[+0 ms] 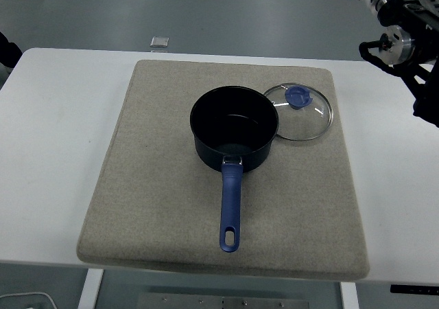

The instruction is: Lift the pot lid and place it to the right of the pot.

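Observation:
A dark blue pot (234,127) stands uncovered in the middle of a beige mat (154,185), its blue handle (230,206) pointing toward the near edge. The glass lid (310,120) with a blue knob (298,96) lies on the mat just right of the pot, its left rim touching or overlapping the pot's rim. My right hand (401,62) hovers at the upper right, above the table's far right corner and apart from the lid, fingers spread and holding nothing. A dark sliver of my left arm (5,49) shows at the left edge.
The mat covers most of the white table (48,151), leaving bare strips on either side. A small grey square object (160,42) sits just past the far edge. Grey floor lies beyond.

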`<state>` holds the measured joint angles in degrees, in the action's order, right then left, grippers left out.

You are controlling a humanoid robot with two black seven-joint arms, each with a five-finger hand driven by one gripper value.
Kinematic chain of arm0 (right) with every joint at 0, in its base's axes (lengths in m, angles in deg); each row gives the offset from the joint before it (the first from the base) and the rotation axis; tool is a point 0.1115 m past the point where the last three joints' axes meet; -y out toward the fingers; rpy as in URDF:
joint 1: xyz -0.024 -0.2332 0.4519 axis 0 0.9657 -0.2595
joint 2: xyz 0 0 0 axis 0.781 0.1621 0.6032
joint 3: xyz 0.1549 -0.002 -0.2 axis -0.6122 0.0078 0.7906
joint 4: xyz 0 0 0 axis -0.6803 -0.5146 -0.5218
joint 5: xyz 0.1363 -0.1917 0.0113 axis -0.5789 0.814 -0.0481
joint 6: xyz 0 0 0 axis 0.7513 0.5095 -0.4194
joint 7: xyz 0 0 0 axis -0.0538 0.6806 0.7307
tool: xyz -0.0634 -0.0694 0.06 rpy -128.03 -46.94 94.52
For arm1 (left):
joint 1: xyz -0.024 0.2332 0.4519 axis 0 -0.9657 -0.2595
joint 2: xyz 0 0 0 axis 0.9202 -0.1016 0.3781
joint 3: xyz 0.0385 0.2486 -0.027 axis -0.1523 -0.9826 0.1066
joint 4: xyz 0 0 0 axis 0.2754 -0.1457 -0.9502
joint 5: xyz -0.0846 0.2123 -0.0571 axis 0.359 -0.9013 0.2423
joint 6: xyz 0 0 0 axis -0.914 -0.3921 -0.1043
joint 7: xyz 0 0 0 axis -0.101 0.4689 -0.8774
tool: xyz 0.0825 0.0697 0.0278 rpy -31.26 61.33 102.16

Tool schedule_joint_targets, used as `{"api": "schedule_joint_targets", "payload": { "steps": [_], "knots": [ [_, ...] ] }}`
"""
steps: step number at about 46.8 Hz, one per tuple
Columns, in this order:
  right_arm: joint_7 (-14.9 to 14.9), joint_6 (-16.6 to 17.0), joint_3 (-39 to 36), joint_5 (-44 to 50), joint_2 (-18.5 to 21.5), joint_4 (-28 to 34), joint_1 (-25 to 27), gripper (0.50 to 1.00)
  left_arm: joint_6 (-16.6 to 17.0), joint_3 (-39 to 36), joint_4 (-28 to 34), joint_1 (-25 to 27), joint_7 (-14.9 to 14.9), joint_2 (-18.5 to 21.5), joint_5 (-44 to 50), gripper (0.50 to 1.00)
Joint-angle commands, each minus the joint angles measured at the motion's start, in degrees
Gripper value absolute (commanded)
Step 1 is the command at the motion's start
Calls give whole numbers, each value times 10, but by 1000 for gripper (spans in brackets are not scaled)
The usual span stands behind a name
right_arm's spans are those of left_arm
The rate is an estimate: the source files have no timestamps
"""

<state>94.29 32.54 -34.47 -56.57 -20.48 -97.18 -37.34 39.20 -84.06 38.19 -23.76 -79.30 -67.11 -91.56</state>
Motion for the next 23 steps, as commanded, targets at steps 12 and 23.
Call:
{"api": "schedule_joint_targets", "payload": {
  "steps": [12,23],
  "knots": [
    [0,1,-3,-102,4,3,26,901,0,0,0,0,0,0,0,1000],
    [4,13,-6,-167,7,10,32,901,0,0,0,0,0,0,0,1000]
  ]
}}
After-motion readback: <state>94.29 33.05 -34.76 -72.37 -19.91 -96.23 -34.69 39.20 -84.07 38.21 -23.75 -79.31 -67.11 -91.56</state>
